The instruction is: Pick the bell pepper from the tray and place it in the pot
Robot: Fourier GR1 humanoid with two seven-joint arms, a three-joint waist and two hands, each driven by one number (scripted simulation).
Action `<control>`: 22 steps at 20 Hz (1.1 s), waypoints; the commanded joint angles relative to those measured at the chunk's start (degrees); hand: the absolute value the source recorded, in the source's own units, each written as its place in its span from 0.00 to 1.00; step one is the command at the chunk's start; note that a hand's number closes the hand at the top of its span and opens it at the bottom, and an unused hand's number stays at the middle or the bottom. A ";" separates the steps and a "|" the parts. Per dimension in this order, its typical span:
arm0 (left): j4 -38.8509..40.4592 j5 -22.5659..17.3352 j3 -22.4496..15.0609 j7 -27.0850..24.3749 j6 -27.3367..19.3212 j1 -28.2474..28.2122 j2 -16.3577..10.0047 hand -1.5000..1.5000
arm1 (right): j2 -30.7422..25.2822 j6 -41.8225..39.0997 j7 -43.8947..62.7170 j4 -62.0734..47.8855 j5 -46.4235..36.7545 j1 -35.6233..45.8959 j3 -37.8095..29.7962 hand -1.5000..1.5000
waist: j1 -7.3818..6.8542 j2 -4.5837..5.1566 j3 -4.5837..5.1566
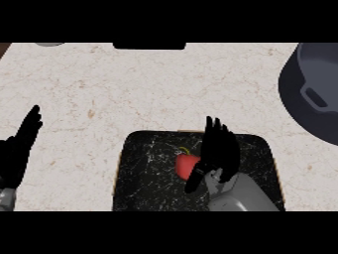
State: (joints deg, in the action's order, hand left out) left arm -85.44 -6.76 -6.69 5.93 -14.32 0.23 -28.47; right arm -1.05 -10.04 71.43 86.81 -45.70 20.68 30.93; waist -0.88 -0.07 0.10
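Red bell pepper (185, 166) is recorded lying on the black tray (145, 173), just left of the right robot hand (221, 149). Fingers are held straight, slightly spread, nothing gripped. The thumb overlaps the pepper's right edge.

Red pepper (185, 165) — black marbled tray (149, 171)

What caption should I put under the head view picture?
Right robot hand open by the red bell pepper on the black tray, grey pot at right.
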 commanded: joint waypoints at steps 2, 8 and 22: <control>-0.23 0.04 0.32 -0.22 0.73 -0.67 0.38 0.50 | 0.99 2.07 13.79 -3.56 0.98 1.82 2.04 0.00 | 0.01 -0.01 -0.03; -0.52 -1.10 2.08 1.68 2.05 0.85 -0.32 0.50 | 1.00 0.66 13.80 -5.28 4.24 2.09 4.40 1.00 | 0.21 0.02 -0.03; 0.69 3.33 1.63 -2.26 1.30 -2.28 2.39 0.50 | 1.00 1.80 12.44 -8.10 3.94 8.15 5.05 1.00 | 0.32 0.04 -0.05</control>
State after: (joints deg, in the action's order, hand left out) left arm -86.02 -4.82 -4.97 5.13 -12.91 -1.65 -26.45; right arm -0.96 -7.52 70.62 80.06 -41.92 26.37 35.39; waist -0.56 -0.21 0.06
